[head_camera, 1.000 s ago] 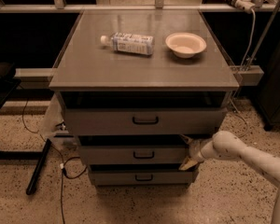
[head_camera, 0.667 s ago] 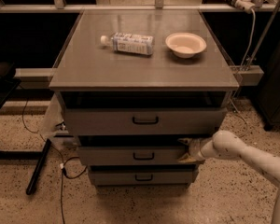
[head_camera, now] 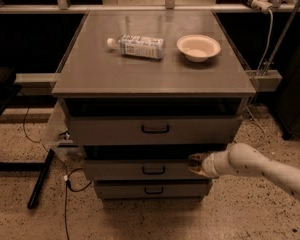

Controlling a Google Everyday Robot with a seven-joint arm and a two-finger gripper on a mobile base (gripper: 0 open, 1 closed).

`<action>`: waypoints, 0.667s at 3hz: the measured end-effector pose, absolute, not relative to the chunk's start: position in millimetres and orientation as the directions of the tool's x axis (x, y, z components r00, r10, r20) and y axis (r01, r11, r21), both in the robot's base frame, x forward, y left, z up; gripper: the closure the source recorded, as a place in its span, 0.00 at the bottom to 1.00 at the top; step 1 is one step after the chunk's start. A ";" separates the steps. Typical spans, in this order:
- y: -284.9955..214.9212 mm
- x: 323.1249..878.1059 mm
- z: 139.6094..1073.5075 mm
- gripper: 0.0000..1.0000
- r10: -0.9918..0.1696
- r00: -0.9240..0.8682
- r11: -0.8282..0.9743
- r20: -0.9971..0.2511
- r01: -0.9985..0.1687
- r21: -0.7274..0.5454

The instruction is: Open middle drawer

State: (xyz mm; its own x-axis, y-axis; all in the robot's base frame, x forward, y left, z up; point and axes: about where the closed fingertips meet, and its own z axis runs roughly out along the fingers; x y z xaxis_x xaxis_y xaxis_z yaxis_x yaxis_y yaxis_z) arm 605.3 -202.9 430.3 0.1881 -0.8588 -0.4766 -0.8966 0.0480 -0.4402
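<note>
Middle drawer point(head_camera: 120, 170) sits between the taller top drawer point(head_camera: 115, 130) and the narrow bottom drawer point(head_camera: 125, 189), on the near face of the cabinet. Its black bar handle point(head_camera: 154, 170) is at centre and nothing is on it.

What changed in the last second: the gripper point(head_camera: 194, 165) crept left and a touch up. It was already at the right end of the front and is still there. The middle drawer's front has shifted outward a little in that time. So the pull has already begun.

Gripper state: fingers look parted, one high and one low against the front panel, seemingly gripping its edge. It's near the handle but clearly to the right of it, not touching it.

There's a dark band above the middle front. I can't tell how much of that is opening and how much is shadow under the top drawer.

My read is the task is now at the pulling stage. The gripper is pulling the drawer toward the near side by the right end of its front, not by the bar. The arm comes in low from the right, so the risk I'd flag is fingers skidding along the flat front.

Bottle point(head_camera: 137, 46) and bowl point(head_camera: 198, 47) are on the cabinet top point(head_camera: 150, 79), far from the action.
</note>
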 end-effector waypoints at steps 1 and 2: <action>-204.1 590.5 436.7 1.00 -0.859 0.177 0.060 -0.481 -0.898 -0.437; -204.0 590.3 437.3 0.82 -0.859 0.177 0.060 -0.481 -0.898 -0.437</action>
State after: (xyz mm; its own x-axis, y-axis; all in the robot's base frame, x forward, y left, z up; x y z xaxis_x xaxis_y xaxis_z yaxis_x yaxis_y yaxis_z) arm 590.3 -204.0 437.3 0.1767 -0.8586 -0.4813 -0.8977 0.0600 -0.4366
